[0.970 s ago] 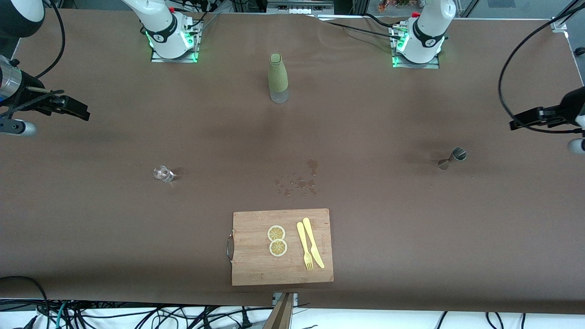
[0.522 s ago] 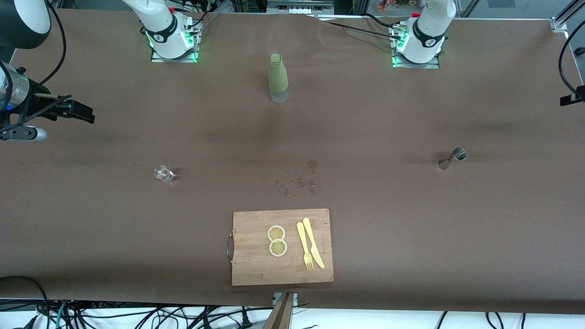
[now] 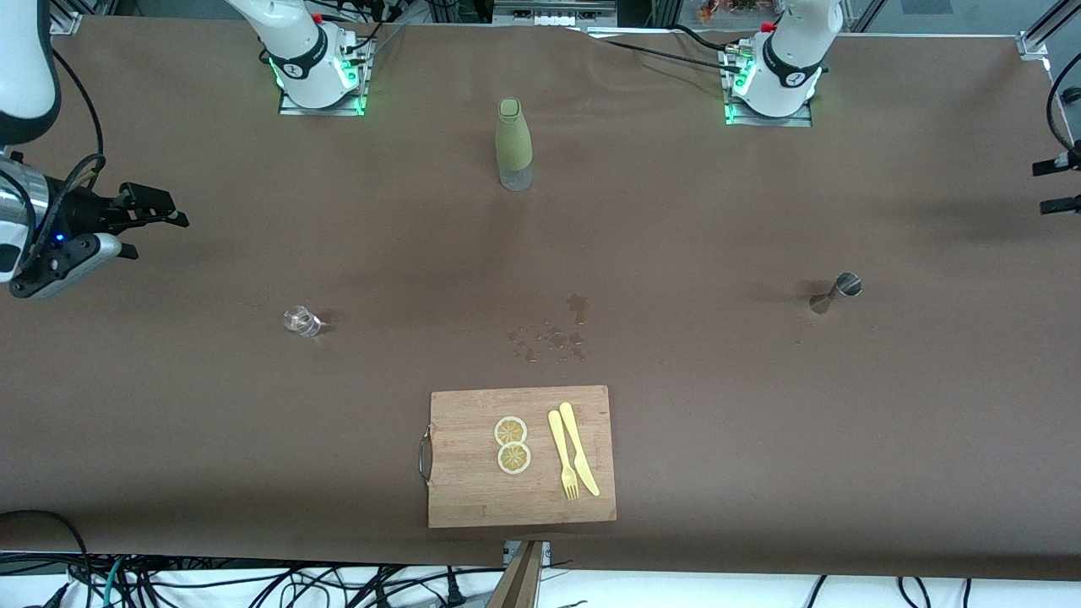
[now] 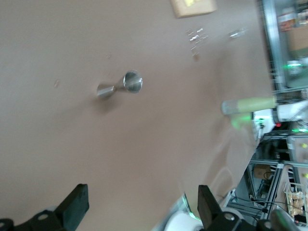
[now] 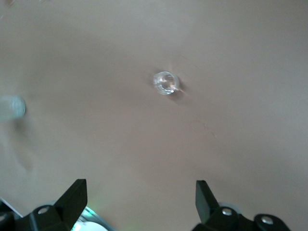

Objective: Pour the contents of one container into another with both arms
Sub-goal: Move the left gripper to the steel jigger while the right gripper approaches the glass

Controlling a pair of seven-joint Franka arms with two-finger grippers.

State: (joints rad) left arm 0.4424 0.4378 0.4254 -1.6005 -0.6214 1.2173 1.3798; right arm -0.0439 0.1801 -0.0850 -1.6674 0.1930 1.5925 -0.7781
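Meanwhile, both empty grippers are hanging spread apart: right gripper (image 3: pixel 173 213) at frame's left edge, left gripper (image 3: pixel 1056 186) at frame's right edge.

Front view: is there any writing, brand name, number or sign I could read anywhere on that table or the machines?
None can be read.
Black band on the right arm's white base: a small white mark, too small to read.
Black band on the left arm's white base: the same, too small.
Olive-green sleeved bottle, wooden cutting board, steel jigger: no lettering visible.

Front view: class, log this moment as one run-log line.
left gripper: open, empty | right gripper: open, empty | jigger, glass: untouched
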